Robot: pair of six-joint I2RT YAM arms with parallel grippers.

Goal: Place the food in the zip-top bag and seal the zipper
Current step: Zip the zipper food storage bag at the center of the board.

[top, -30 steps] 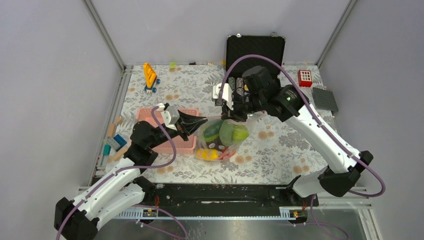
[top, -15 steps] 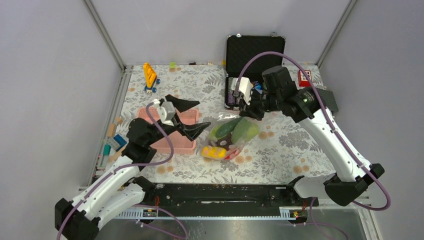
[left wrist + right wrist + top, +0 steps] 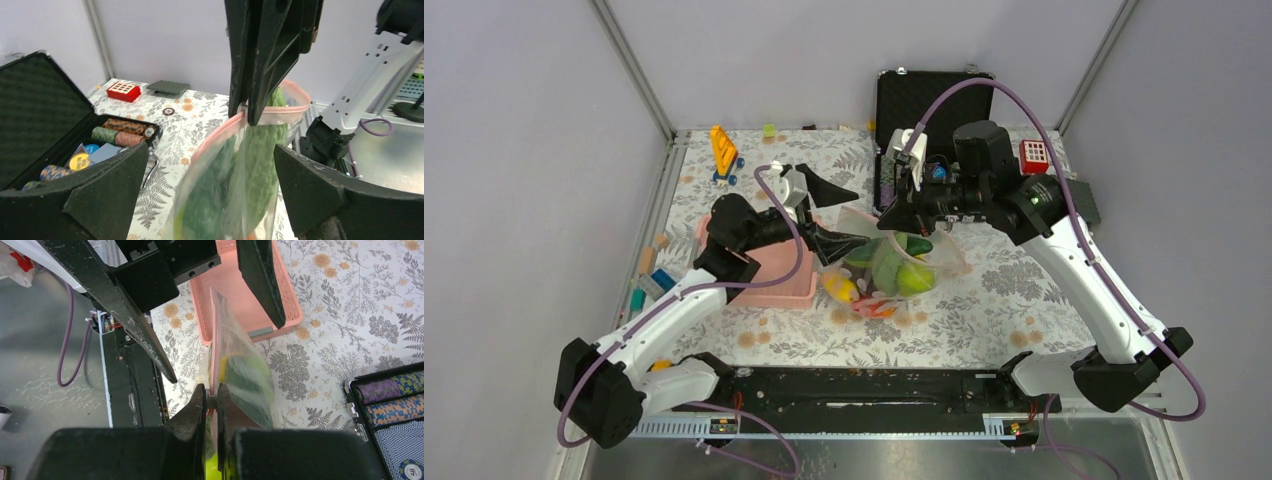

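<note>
Clear plastic zip-top bag [image 3: 889,265] is hung by pink zipper [image 3: 285,108], pinched in right gripper [image 3: 211,390]; left gripper [image 3: 861,215] is spread astride bag, presumably to seal.

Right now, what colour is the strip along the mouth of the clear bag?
The zipper is pale pink, clearest in the left wrist view.

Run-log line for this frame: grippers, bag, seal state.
left gripper: open, jaws either side of zip-top bag | right gripper: shut on zipper | food: inside bag | seal: cannot tell
</note>
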